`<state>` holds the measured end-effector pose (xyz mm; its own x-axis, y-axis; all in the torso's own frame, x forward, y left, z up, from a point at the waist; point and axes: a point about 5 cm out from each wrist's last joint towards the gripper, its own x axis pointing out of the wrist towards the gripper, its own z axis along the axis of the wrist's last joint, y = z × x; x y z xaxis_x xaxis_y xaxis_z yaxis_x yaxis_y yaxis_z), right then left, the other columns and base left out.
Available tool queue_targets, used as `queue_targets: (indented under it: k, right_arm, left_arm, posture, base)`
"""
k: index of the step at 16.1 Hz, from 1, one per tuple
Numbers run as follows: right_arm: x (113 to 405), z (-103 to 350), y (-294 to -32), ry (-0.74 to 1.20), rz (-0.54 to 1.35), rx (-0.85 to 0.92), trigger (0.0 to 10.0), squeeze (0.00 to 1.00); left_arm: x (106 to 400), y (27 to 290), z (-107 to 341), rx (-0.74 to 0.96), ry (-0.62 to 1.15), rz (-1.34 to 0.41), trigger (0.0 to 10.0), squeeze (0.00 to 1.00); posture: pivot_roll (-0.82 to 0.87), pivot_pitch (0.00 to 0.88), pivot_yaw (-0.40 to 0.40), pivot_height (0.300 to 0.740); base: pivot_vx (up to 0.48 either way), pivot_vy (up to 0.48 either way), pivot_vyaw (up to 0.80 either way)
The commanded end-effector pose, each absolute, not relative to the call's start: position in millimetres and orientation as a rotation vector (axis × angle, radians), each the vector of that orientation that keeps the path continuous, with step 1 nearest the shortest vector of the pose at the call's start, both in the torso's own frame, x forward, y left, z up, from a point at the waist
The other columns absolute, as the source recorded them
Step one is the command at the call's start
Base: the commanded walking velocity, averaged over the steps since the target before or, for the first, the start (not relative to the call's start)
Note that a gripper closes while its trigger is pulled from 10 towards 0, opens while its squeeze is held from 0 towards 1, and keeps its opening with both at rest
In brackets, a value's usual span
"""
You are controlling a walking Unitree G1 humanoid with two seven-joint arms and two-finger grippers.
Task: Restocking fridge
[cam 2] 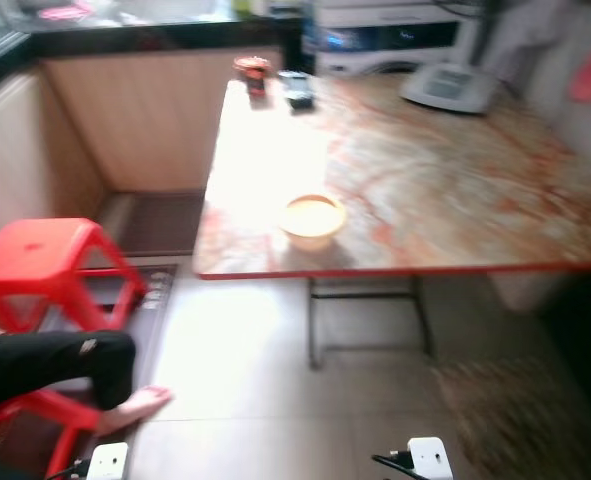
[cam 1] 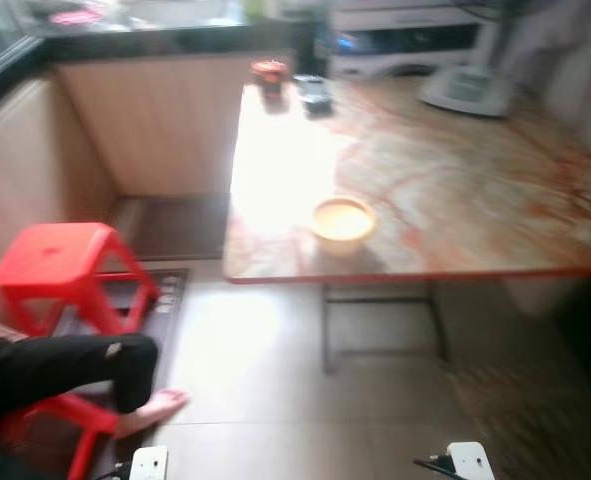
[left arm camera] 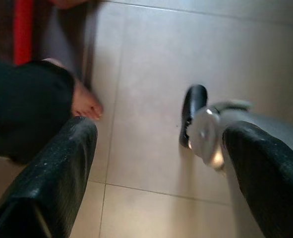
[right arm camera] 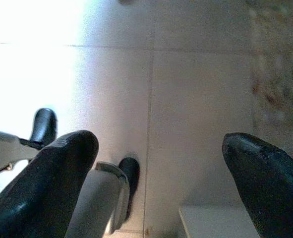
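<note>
Head views are blurred. A marble-patterned table stands ahead, reaching to the right. Near its front edge sits a yellow bowl. At the far left corner stand a red-lidded jar and a dark container, possibly a tin; the blur prevents certainty. A white appliance rests at the far right of the tabletop.

The left gripper hangs low over the tiled floor, fingers spread wide, nothing between them. The right gripper hangs likewise, jaws wide and empty. All tabletop items lie well apart from both.

At near left, a red stool stands beside a seated person's leg, bare foot on the tiles.
</note>
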<state>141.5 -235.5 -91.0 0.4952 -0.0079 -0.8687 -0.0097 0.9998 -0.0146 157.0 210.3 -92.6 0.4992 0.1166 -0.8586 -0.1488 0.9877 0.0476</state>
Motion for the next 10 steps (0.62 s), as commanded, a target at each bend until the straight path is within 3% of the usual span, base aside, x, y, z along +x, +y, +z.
queue_targets:
  k: [1, 8, 10]
  right_arm:
    - [139.6, -91.1, -237.5, 1.05, -0.011, -0.015, 10.0, 0.0]
    - [139.1, -91.4, -237.0, 1.044, -0.029, 0.017, 10.0, 0.0]
    - [138.4, -91.7, -237.5, 1.059, -0.021, 0.004, 10.0, 0.0]
  left_arm:
    - [153.5, 208.5, -94.5, -0.043, 1.051, 0.162, 10.0, 0.0]
    - [153.5, 208.4, -94.5, -0.049, 1.052, 0.16, 10.0, 0.0]
    - [153.6, 208.2, -94.5, -0.047, 1.052, 0.157, 10.0, 0.0]
  posture:
    - [-0.09, 0.0, 0.042, 0.74]
    - [-0.09, 0.0, 0.044, 0.74]
    - [-0.09, 0.0, 0.04, 0.74]
  base:
    - [0.0, 0.0, 0.8]
    - [0.0, 0.0, 0.0]
    - [0.242, 0.0, 0.0]
